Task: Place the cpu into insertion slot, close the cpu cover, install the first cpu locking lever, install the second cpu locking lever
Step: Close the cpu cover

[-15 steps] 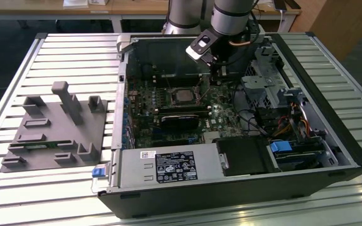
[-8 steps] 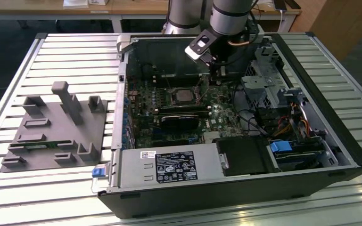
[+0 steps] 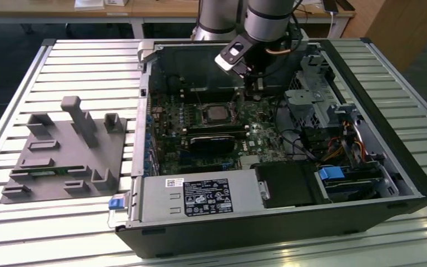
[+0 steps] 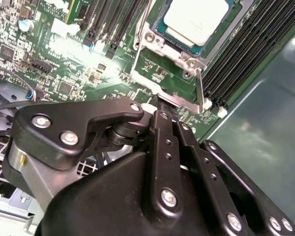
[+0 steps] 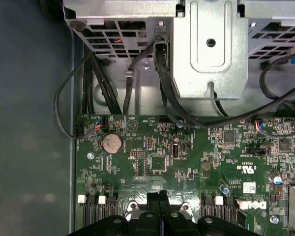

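Gripper (image 5: 160, 196) fingers sit together; we cannot tell whether they pinch anything, and the cpu (image 4: 199, 19) is partly cut off.

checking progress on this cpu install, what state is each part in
silver-rimmed square insertion slot: filled
silvery-grey square cpu: seated in that slot
thin silvery metal cpu cover: open, tilted up off the cpu
black hand: at the cover's free edge

Cpu (image 4: 199, 19) in insertion slot (image 4: 155, 34) on mobo (image 3: 258, 133), inside case (image 3: 273, 222); jig (image 3: 58, 144) beside case.
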### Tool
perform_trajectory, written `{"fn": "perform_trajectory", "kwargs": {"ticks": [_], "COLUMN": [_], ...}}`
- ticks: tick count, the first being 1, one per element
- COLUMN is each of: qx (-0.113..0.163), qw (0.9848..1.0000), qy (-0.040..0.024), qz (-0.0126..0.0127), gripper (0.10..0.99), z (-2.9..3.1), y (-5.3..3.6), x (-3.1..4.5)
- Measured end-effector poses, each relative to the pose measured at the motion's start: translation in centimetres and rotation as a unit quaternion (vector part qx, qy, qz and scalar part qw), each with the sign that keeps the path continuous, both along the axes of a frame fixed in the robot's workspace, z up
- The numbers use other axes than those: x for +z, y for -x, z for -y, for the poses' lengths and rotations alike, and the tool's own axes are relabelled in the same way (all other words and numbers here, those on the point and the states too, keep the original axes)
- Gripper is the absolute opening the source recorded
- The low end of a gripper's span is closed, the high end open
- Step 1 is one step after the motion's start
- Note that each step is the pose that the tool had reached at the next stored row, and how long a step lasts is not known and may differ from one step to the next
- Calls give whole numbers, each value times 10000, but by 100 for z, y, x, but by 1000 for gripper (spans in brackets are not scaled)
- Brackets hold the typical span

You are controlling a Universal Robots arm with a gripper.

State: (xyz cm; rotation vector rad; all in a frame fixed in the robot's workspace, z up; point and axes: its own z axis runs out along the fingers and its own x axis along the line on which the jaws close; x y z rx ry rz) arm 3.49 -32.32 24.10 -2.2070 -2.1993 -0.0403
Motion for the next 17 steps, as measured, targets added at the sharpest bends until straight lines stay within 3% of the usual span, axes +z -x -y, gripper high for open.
{"fn": "perform_trajectory", "kwargs": {"ticks": [17], "qx": [0], "qw": [10000], "qy": [0], "qz": [0], "gripper": [106], "z": [-3], "y": [140], "x": [-33]}}
